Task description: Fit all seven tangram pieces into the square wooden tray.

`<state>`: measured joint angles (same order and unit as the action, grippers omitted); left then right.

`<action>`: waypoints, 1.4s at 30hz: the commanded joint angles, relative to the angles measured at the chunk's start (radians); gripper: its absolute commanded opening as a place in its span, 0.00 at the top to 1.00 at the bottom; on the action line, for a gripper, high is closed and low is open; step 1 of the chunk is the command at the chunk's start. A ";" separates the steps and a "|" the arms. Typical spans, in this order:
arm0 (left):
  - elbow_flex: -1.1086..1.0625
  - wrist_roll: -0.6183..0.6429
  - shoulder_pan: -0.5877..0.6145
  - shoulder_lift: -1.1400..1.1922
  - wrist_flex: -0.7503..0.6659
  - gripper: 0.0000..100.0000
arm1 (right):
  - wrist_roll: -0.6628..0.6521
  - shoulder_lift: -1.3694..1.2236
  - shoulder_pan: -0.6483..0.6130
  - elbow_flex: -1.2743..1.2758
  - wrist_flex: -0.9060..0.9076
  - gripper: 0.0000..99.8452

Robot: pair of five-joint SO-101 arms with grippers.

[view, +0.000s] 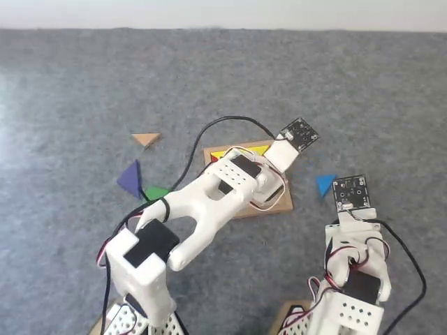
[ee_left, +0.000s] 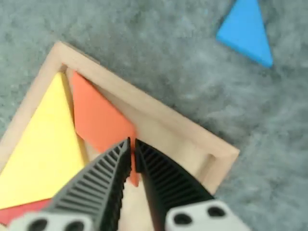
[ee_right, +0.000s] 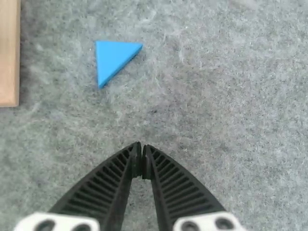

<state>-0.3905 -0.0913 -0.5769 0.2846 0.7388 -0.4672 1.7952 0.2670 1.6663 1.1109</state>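
The light blue triangle is seen lying flat on the grey felt, just outside the square wooden tray. The tray is set at mid-table, pale-rimmed, and a yellow triangle is laid in it against one wall. An orange piece lies edge to edge with the yellow one, and a red piece lies beside the yellow. On the tray's other side a green piece and a dark blue triangle are found just beside each other. A tan triangle is placed farther off.

The right gripper is clenched on nothing over bare felt, short of the light blue triangle. The left gripper is drawn in to a thin slit with nothing held, its tips over the orange piece's edge. Contact with the piece cannot be told.

Much of the tray is covered by the left arm in the high view. The red piece is cut off at the picture's edge, and the green piece is partly hidden.
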 commanded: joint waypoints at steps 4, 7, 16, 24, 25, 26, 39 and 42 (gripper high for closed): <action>0.042 -0.011 0.017 -0.002 0.002 0.99 | -0.009 0.010 -0.007 0.018 0.007 0.99; 0.025 -0.006 0.018 -0.034 0.000 0.99 | -0.009 0.010 -0.007 0.018 0.007 0.99; -0.251 -0.003 0.028 -0.296 -0.114 0.99 | -0.009 0.010 -0.007 0.018 0.007 0.99; -0.225 -0.006 0.035 -0.218 -0.064 0.99 | -0.009 0.010 -0.007 0.018 0.007 0.99; -0.214 -0.006 0.035 -0.206 -0.061 0.99 | -0.009 0.010 -0.007 0.018 0.007 0.99; -0.199 -0.006 0.035 -0.196 -0.048 0.99 | -0.009 0.010 -0.007 0.018 0.007 0.99; -0.016 -0.008 0.035 -0.060 0.014 0.99 | -0.009 0.010 -0.007 0.018 0.007 0.99; 0.022 -0.008 0.035 -0.026 0.015 0.99 | -0.009 0.010 -0.007 0.018 0.007 0.99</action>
<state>-0.4488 -0.0913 -0.5432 0.2432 0.7403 -0.4672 1.7952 0.2670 1.6663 1.1109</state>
